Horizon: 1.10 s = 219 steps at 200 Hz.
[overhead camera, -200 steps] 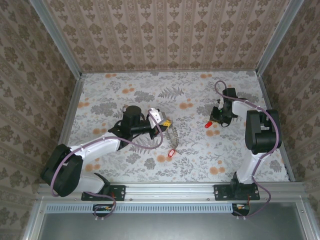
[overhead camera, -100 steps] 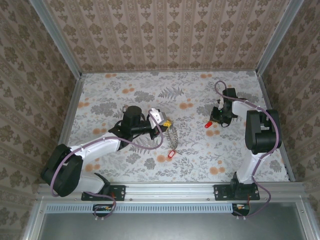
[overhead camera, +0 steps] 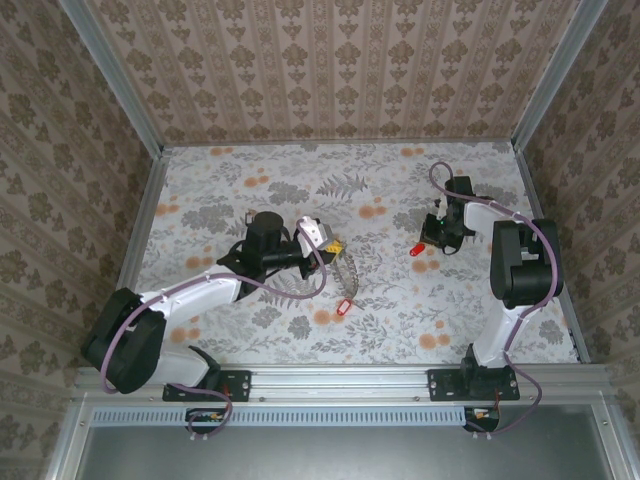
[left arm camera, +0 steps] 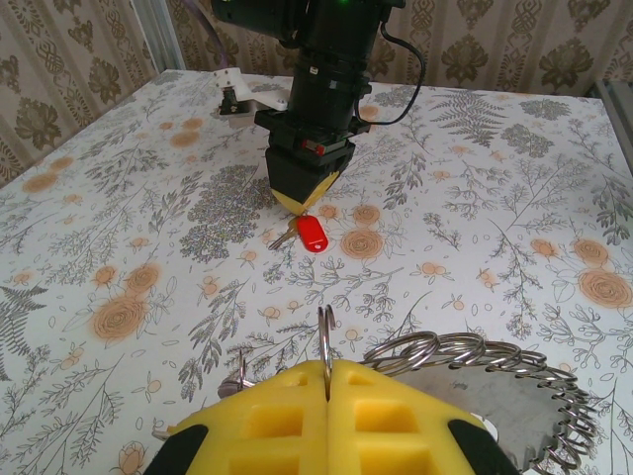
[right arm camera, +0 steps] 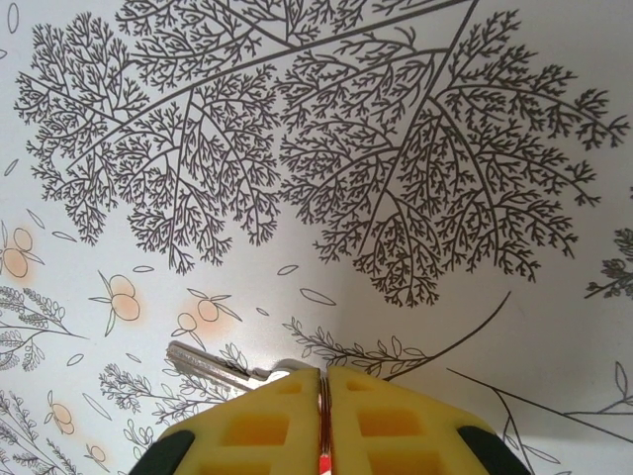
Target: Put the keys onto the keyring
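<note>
Your left gripper [left arm camera: 326,371] pinches the stiff, thin metal keyring [left arm camera: 475,348] at bottom right; your right gripper [right arm camera: 321,381] clamps the light, slippery red-headed grey key [left arm camera: 312,235], best gripped at its head.

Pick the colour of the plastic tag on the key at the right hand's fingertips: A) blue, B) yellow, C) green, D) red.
D: in the left wrist view, a red tag sits beside a grey key, right at the yellow tips of the right hand.
</note>
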{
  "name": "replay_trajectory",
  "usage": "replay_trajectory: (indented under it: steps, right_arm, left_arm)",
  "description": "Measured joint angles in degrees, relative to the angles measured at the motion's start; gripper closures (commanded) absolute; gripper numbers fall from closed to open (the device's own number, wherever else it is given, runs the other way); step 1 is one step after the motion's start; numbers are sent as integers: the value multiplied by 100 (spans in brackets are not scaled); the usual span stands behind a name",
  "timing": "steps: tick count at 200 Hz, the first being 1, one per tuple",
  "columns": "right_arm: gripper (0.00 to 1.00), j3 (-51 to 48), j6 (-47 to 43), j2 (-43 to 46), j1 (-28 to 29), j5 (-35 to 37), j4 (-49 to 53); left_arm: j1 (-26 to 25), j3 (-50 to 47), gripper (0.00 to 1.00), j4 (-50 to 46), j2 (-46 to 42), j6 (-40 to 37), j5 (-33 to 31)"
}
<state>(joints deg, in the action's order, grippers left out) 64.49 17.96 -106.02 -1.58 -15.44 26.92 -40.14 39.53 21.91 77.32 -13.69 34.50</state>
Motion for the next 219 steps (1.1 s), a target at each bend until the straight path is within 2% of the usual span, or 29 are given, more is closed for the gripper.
replay_trajectory:
  steps: [43, 56, 97, 117, 144, 180, 219]
  right_arm:
    - [92, 0, -11, 0, 0, -4, -2]
    - [99, 0, -11, 0, 0, -7, -4]
    - [100, -190, -94, 192, 0, -11, -179]
    - [100, -623, -273, 750, 2, -151, -492]
    - [100, -1342, -839, 1976, 118, -610, -1110]
    - [100, -2006, -1902, 3287, 621, -1609, -2070]
    - [100, -2422, -3185, 4072, 1246, -2321, -2420]
  left_arm:
    - [0, 0, 100, 0, 0, 0, 0]
    - [0, 0, 100, 0, 0, 0, 0]
    - [0, 0, 100, 0, 0, 0, 2]
    - [0, 0, 100, 17, 0, 2, 4]
    - [0, 0, 100, 81, 0, 7, 11]
    - [0, 0, 100, 170, 0, 87, 39]
    - [4, 0, 100, 210, 0, 138, 190]
